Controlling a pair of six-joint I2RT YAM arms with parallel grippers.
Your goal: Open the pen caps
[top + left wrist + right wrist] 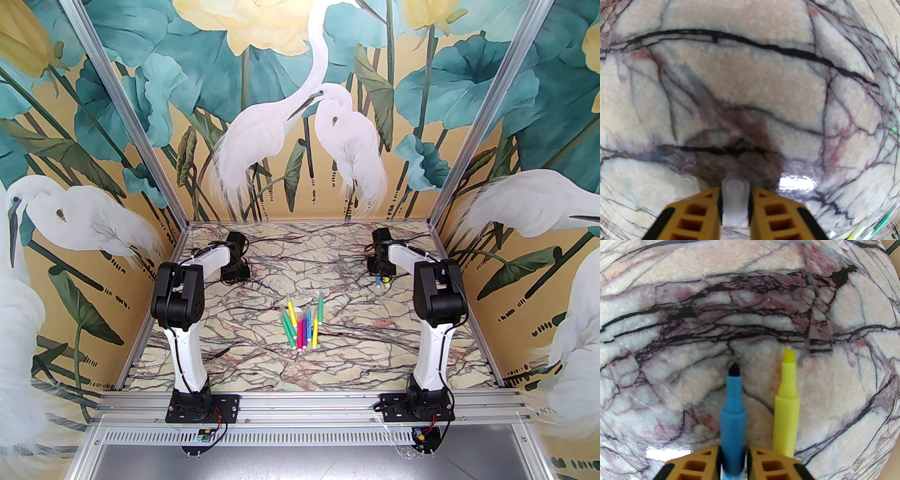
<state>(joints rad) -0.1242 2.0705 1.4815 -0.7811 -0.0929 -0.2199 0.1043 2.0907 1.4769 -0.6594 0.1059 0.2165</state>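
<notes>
Pinching a pen cap [735, 201], left fingers [693, 215]; right fingers [698, 465] clasp blue pen [733, 427].

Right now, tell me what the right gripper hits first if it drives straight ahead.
Probably the marble tabletop: the bare tip of the blue pen in the right gripper would touch it first. The yellow pen lies beside that line. How near is unclear.

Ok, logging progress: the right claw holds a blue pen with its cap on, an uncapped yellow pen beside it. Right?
No: the right wrist view shows the blue pen in the right claw uncapped, its dark tip bare. The yellow pen beside it is too.
</notes>
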